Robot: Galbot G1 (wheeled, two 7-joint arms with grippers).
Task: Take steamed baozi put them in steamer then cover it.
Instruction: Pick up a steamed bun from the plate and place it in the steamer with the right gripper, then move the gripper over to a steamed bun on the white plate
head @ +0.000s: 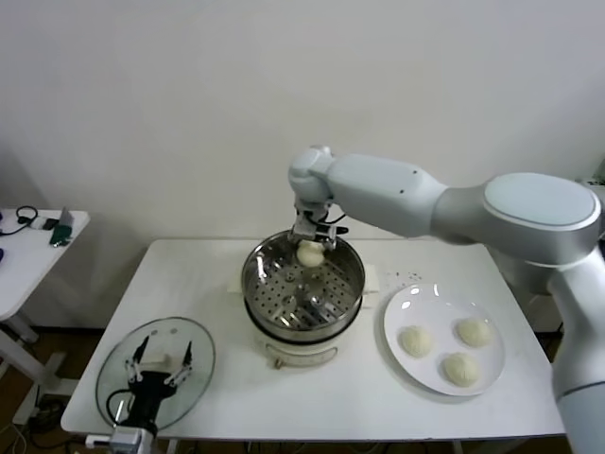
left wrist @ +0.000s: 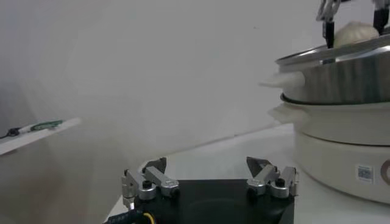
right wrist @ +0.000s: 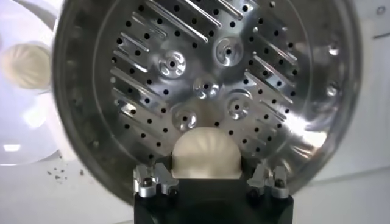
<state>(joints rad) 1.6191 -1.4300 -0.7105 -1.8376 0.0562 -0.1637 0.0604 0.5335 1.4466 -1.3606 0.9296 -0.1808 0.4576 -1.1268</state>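
The right gripper (head: 311, 248) hangs over the far rim of the steamer (head: 261, 284), its fingers closed on one steamed baozi (head: 310, 253); in the right wrist view that bun (right wrist: 206, 153) sits pinched between the two fingers (right wrist: 153, 181) above the perforated steel floor, which carries no other bun. The steamer basket rests on a cream-white pot base (head: 301, 350) near the middle of the white table (head: 217, 274). To the robot's right of the pot lies a white plate (head: 405, 303) with three more baozi (head: 415, 340) grouped on it, well apart from the basket. The right arm reaches in from the right side, passing above the table behind the plate. On the near left part of the table lies the clear glass lid (head: 113, 364), flat, and the left gripper (head: 162, 364) hovers over it with its fingers spread wide and holding nothing. A small side table (head: 28, 255) stands off to the left, with a few small items on it.
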